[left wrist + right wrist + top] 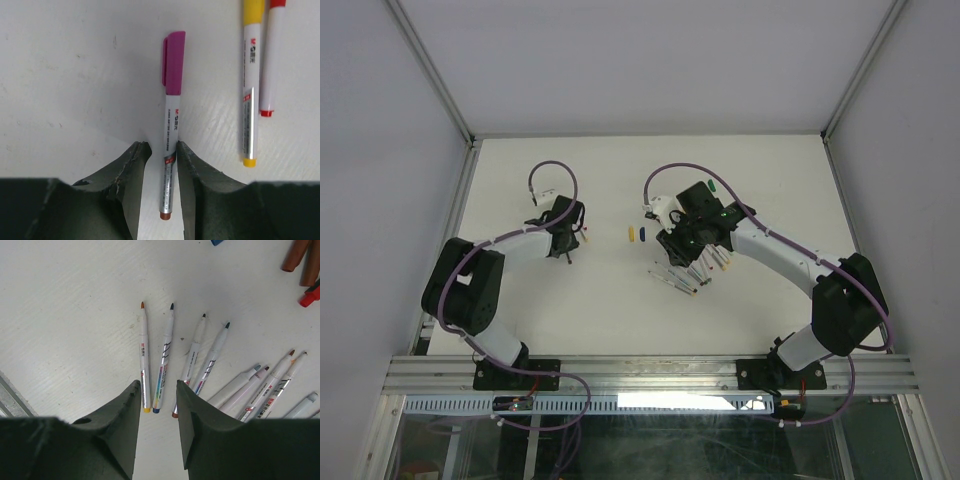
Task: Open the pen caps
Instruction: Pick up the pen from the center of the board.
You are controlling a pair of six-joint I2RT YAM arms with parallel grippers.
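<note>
By my reading I'm well past halfway. The right gripper [157,385] hovers with its jaws apart and nothing between them. Ahead of it, from twelve to three o'clock, fans a spread of bare-tipped white plastic pens [212,357], about ten, every nib exposed.

The loose pen caps lie scattered. Two brown plastic caps [296,257] and a red plastic cap [310,299] sit at two o'clock, and the corner of a blue cap [217,242] shows at one. From above, a yellow bullet-shaped cap [630,234] and a dark blue cap [643,236] rest on the white table [520,170] at nine o'clock of that gripper. A green cap [712,185] lies at one o'clock.

What remains is on my left side, where three pens are capped. The left gripper [162,146] has its jaws partly open astride the white barrel of the magenta-capped pen [170,130]. Table shows between one finger and the barrel, so I don't call it a grip. Its magenta plastic cap [174,62] points to twelve o'clock, beyond the fingertips. At two o'clock the yellow-capped pen [250,90] and the red-capped pen [269,60] lie side by side.

The yellow-capped barrel carries a red logo starting with M, probably "M&G". The finer print on the barrels is too small for me to read.
</note>
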